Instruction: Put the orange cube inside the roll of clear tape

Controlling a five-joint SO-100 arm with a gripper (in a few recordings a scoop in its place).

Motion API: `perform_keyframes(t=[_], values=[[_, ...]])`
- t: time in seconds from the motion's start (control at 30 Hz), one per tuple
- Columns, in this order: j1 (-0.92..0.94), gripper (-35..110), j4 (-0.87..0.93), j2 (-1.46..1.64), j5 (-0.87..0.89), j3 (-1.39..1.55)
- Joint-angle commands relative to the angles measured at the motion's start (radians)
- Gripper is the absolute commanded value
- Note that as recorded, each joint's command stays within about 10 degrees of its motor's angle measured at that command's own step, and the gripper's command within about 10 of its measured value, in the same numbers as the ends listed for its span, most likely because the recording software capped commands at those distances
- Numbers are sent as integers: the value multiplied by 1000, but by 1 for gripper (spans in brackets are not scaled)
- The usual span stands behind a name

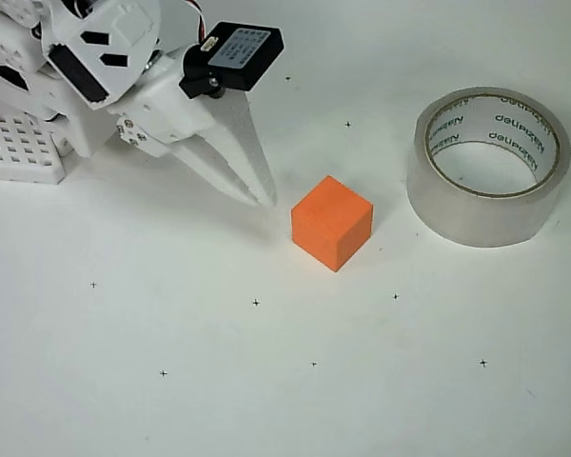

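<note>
Orange cube [331,223], small, solid and matte, lies on the white tabletop [266,381] between the white hand [264,198], clenched and empty just beside it, and the greyish-clear tape roll [487,167]; it looks light and stiff, best gripped on two opposite flat faces.

In the overhead view the white arm [86,57] reaches in from the upper left corner and slopes down toward the right. A black servo block sits on its wrist. The gripper [264,198] ends in two long white fingers [224,157] that taper to one point, their tips pressed together with no gap showing
</note>
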Motion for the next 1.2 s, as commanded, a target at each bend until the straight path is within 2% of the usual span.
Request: perform_keyframes(t=[0.0, 0.1, 0.27, 0.6, 1.0, 1.17], values=[[-43, 2, -9, -171, -34, -173], [-55, 3, 5, -310, -46, -248], [-81, 19, 5, -538, -48, -379], [-112, 35, 5, -1012, -35, -649], [-104, 35, 6, -940, -67, -960], [-121, 35, 8, -1026, -61, -1022]])
